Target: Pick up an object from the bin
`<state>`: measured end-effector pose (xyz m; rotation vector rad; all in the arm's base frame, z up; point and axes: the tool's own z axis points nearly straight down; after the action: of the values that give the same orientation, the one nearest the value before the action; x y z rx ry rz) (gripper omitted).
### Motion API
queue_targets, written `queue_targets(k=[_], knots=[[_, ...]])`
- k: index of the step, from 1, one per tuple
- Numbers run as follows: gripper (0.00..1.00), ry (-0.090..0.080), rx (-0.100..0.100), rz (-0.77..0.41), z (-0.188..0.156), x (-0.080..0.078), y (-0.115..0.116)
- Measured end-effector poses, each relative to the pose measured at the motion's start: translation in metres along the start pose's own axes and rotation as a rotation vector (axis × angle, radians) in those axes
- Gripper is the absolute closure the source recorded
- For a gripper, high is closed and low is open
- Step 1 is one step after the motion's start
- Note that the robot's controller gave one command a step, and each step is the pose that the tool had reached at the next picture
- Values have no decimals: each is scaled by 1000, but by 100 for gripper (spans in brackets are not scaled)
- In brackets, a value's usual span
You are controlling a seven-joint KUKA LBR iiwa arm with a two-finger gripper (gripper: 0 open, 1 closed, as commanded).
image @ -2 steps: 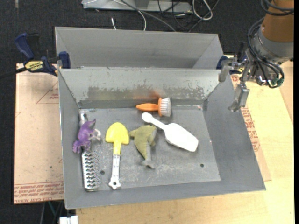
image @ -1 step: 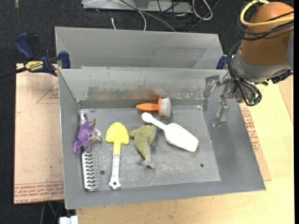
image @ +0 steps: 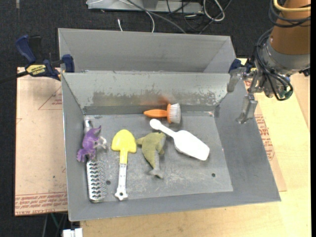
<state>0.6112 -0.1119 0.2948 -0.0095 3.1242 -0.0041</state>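
Note:
My gripper (image: 239, 100) hangs over the bin's right wall, above the floor, with its two metal fingers apart and nothing between them. Nearest to it lies a white scoop (image: 186, 142) in the middle of the bin, its handle pointing up-left. Just behind the scoop, against the back wall, rests a small brush (image: 164, 113) with an orange handle and white bristles. An olive green soft toy (image: 153, 150) lies to the left of the scoop.
Further left are a yellow toy shovel (image: 123, 154) with a white handle, a purple toy figure (image: 89, 143) and a metal serrated tool (image: 96, 180) along the left wall. The bin's right floor is bare.

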Motion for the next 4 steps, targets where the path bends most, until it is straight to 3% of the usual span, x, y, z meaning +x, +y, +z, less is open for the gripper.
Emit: queue_targets(k=[1, 2, 3, 4], knots=[[0, 11, -6, 15, 80, 17, 35], [0, -22, 5, 80, 66, -33, -16], [0, 10, -8, 18, 132, 9, 84], [0, -16, 0, 140, 130, 7, 0]])
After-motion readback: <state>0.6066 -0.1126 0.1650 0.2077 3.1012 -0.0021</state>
